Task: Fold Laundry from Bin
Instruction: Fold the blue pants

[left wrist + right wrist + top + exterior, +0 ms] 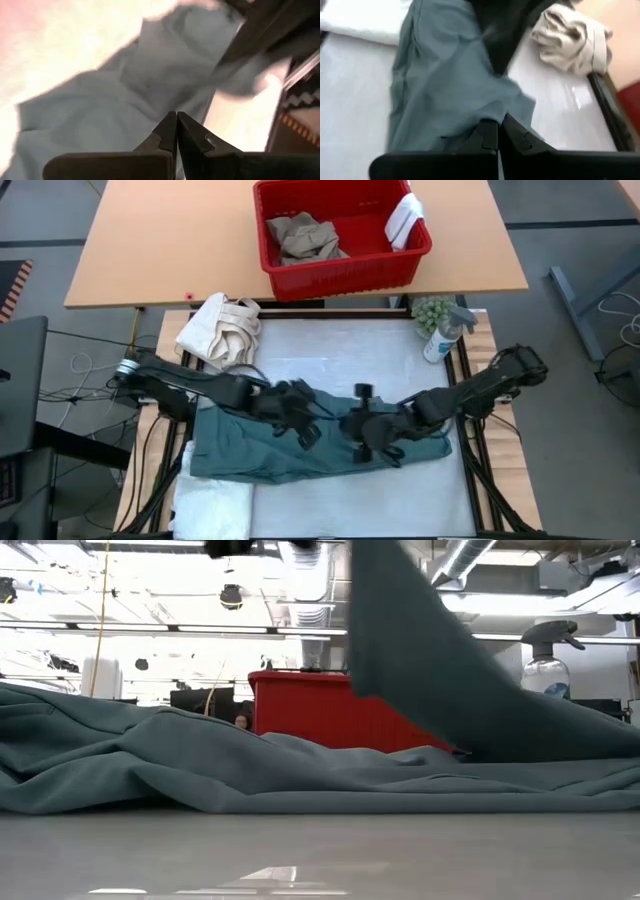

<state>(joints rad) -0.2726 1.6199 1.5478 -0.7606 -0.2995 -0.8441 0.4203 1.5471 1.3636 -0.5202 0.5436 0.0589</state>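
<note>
The teal-green garment (300, 442) lies mid-table, long axis nine to three o'clock. The left gripper (300, 425) is shut on nothing; the right gripper (372, 438) is clamped on its cloth, one part lifted. Raising both evenly once both hold cloth should keep the fold straight. The bin (340, 275) sits at twelve o'clock.

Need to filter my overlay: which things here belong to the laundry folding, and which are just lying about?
Job:
- teal-green garment, one tool shut on it: right tool
- red bin
- khaki trousers in the bin
- small white cloth on the bin's rim
- white towel

Lying about:
- cream canvas bundle
- spray bottle
</note>
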